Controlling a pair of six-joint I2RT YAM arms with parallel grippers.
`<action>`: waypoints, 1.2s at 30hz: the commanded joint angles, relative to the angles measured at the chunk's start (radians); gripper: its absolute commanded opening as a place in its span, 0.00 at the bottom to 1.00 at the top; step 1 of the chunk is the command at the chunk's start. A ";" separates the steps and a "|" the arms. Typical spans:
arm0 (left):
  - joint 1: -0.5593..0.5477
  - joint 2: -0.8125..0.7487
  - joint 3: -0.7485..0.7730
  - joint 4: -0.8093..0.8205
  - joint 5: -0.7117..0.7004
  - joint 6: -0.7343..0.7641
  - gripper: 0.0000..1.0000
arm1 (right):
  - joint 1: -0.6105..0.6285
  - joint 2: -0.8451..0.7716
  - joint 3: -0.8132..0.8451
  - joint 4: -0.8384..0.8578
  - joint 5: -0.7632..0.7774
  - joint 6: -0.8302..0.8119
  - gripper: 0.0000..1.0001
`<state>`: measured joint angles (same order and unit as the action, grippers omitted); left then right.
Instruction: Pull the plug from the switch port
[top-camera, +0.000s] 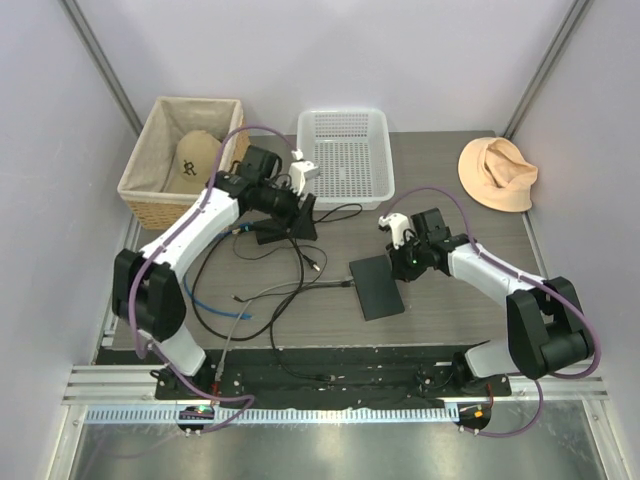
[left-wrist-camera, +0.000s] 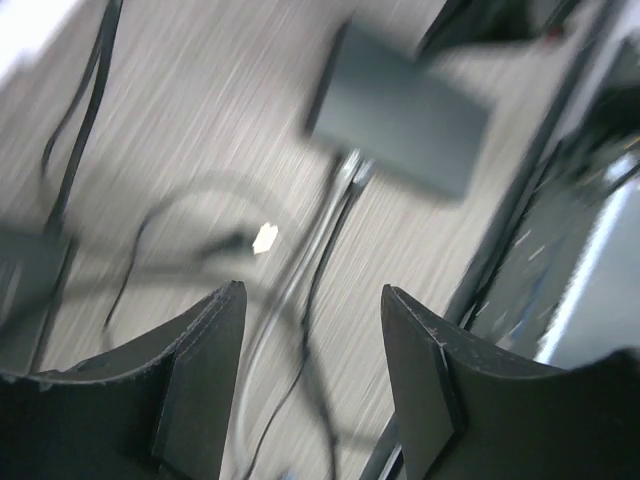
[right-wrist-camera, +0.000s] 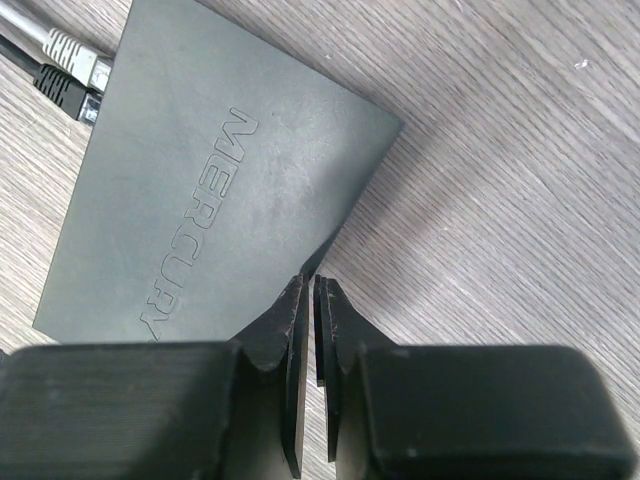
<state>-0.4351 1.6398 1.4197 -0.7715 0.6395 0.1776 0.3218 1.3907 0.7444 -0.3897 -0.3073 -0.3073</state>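
Top external: grey wood-grain table (top-camera: 430, 175) btwn pale walls (top-camera: 300, 50), black switch (top-camera: 377, 287) mid-table.

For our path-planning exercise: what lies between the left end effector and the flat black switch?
Loose cables on the tabletop, including those plugged into the switch; the left wrist view shows this beyond the open left end effector.

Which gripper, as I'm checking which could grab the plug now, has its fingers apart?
The left gripper: its fingers stand wide apart above the cables, while the right gripper, by the switch, has fingers nearly touching.
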 joint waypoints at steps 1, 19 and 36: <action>-0.048 0.158 0.053 0.161 0.175 -0.263 0.60 | -0.007 -0.012 -0.010 -0.034 0.028 -0.015 0.13; -0.120 0.508 0.107 0.305 0.198 -0.359 0.59 | -0.009 -0.022 0.056 -0.080 -0.013 -0.017 0.11; -0.159 0.442 0.018 0.343 0.190 -0.342 0.51 | 0.019 0.068 0.151 -0.086 -0.122 0.045 0.12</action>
<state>-0.5850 2.1593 1.4944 -0.4320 0.8528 -0.1555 0.3252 1.4708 0.8902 -0.4877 -0.4068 -0.2771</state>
